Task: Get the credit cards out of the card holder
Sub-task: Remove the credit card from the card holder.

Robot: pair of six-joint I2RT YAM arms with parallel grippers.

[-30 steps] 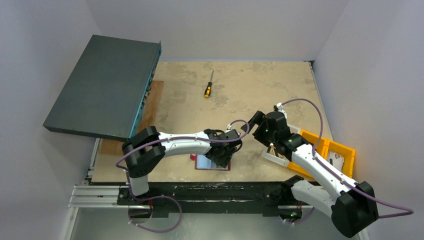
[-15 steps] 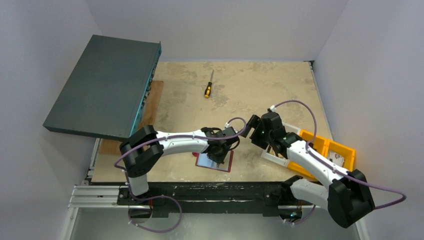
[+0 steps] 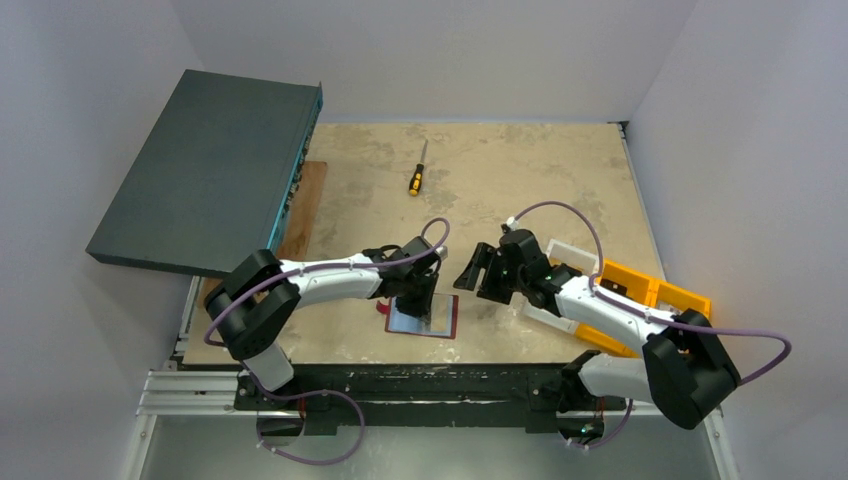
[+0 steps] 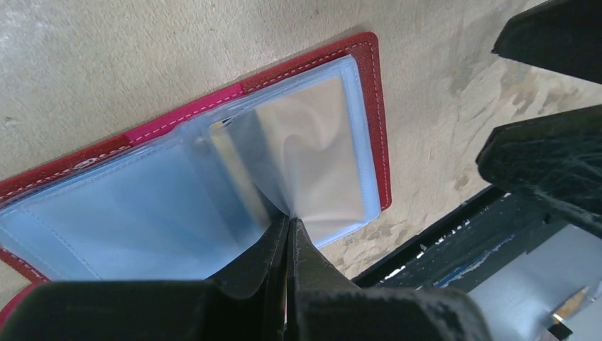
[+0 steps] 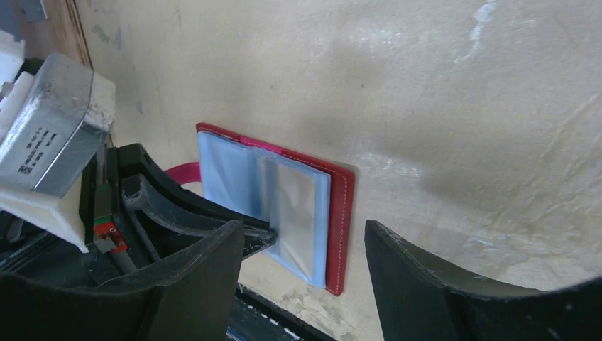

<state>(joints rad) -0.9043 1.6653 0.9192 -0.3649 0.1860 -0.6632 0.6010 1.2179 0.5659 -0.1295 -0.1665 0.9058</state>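
**Left jaws pinched on a sleeve, right jaws wide beside the holder**

My left gripper (image 4: 287, 222) was fully closed, its two fingertips pressed together on the edge of a clear sleeve (image 4: 319, 142) that stood up from the card holder (image 4: 369, 106). In the left wrist view the sleeve was pinched near the centre of the frame, its lifted edge running toward the upper left, full of glare. I could not tell whether any of the credit cards sat inside it.

My right gripper (image 5: 305, 234) had its jaws well apart with nothing between them, low in the right wrist view, with the holder seen through the gap.

From above, the holder lay open and flat on the table (image 3: 500, 180), at the lower centre of the frame near the front edge, with the left gripper over its left part and the right gripper just to its upper right. A pink tab (image 3: 384, 310) stuck out of its left side.

Further out, a screwdriver (image 3: 416, 172) lay at upper centre, an orange bin (image 3: 650, 295) sat at the right, and a dark flat box (image 3: 205, 170) filled the upper left.
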